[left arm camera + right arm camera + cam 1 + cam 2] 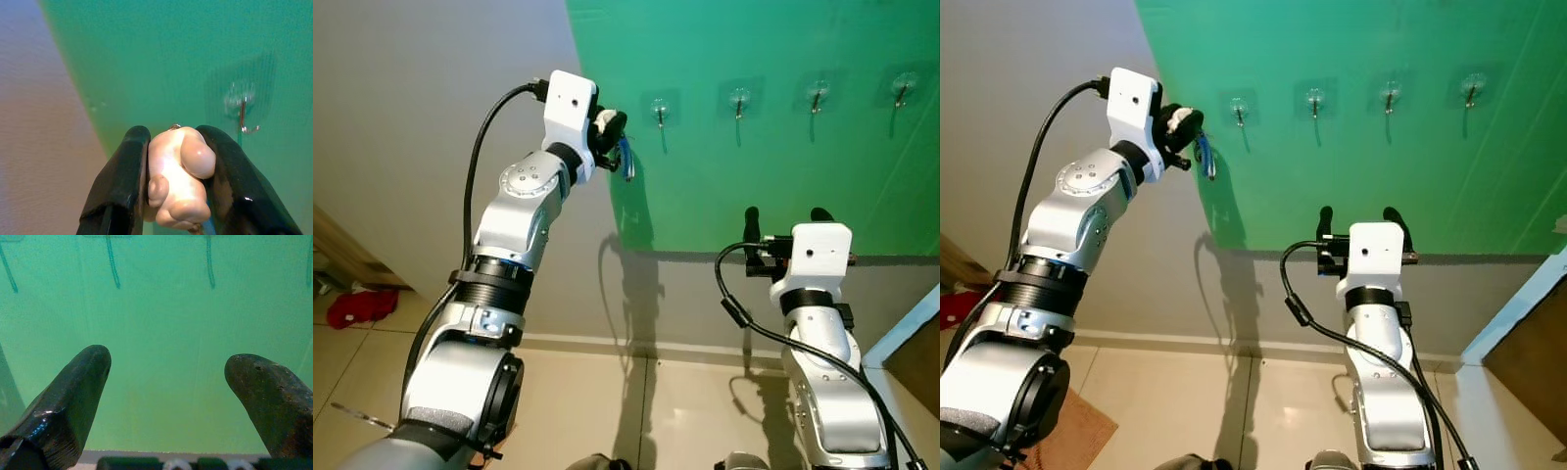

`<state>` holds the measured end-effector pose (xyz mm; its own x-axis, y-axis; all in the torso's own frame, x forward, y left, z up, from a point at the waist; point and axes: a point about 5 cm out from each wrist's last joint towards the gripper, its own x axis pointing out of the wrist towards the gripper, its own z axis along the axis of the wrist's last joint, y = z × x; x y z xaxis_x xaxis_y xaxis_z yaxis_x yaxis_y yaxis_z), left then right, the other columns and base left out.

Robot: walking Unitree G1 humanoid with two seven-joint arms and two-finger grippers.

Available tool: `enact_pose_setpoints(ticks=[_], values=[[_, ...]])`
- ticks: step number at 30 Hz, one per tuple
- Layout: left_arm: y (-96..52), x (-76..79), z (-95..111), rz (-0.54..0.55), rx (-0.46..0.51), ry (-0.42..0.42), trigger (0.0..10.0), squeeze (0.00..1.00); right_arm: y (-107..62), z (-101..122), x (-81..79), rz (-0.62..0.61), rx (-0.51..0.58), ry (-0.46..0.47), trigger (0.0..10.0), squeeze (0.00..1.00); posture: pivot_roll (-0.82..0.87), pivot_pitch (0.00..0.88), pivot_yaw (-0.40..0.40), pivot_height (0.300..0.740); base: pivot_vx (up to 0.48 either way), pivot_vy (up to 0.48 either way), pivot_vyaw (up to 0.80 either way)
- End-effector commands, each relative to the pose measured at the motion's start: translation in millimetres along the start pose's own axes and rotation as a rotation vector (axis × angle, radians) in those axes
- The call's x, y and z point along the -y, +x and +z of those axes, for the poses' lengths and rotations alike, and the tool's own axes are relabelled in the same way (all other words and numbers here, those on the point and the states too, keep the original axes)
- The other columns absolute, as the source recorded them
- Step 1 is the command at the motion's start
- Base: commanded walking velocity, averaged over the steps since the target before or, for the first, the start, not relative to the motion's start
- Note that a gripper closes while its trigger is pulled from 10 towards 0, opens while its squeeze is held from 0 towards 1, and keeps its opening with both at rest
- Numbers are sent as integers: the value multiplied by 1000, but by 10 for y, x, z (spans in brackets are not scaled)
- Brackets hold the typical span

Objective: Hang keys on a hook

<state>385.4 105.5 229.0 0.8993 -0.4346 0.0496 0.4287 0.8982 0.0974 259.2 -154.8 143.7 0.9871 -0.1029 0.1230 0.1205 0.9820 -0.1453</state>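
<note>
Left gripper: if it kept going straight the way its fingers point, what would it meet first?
Probably the green wall panel, just beside the leftmost hook rather than on it. The left gripper, shut on the pale keychain charm, aims slightly off that hook; depth to the panel is unclear.

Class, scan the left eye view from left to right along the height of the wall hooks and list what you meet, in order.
left gripper clamping the keys → first hook → second hook → third hook → fourth hook.

Bright even light, sharp arm shadows on wall, wrist views perhaps slightly soft
</note>
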Motion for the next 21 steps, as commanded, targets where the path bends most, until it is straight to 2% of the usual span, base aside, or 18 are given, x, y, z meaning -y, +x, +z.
enact_pose_setpoints(ticks=[1,11,17,21], values=[[17,-76,51,5,8,37,0,0,-28,40,-50,0,6,7,10000,141,-183,69,214,740,0,0,0],[107,-109,129,-5,24,71,0,0,-46,88,-67,-9,24,15,10000,141,-193,69,232,740,0,0,0],[172,-55,209,-29,46,61,0,0,-55,87,-68,-6,23,9,10000,141,-198,70,220,740,0,0,0],[233,59,281,-50,86,32,0,0,-58,80,-26,28,19,-24,10000,141,-207,65,166,740,0,0,0]])
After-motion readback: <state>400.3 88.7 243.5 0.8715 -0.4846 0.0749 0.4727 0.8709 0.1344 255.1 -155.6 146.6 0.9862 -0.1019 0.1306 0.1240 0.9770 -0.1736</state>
